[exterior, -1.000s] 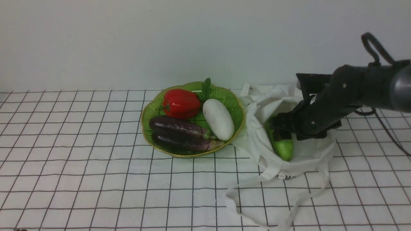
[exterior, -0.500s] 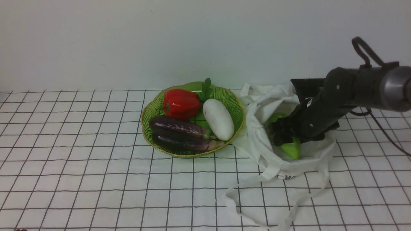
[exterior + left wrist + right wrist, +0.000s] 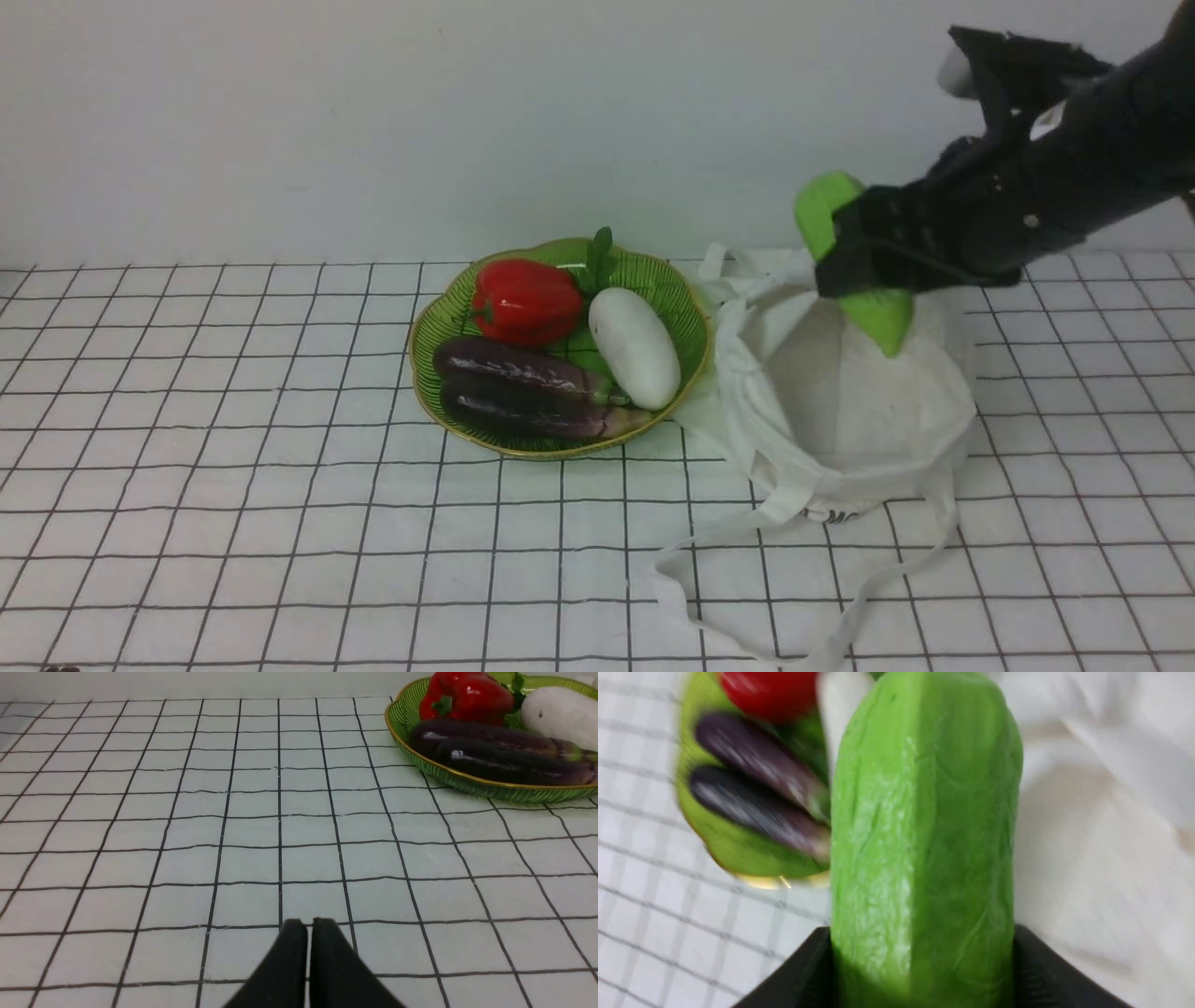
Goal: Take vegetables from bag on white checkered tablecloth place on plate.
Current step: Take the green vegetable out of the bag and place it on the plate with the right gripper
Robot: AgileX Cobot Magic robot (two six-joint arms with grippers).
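Item: light-green vegetable, smooth, seemingly firm and light (likely slippery), tilted in the air above the bag, right gripper clamped across its middle, a sensible hold near balance; plate beside the bag.

Plate blurred; right tool hides cucumber middle.

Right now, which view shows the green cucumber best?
Front view: the green cucumber shows both ends, held by the right gripper above the bag. Right wrist view: only part, very close. Left wrist view: nothing.
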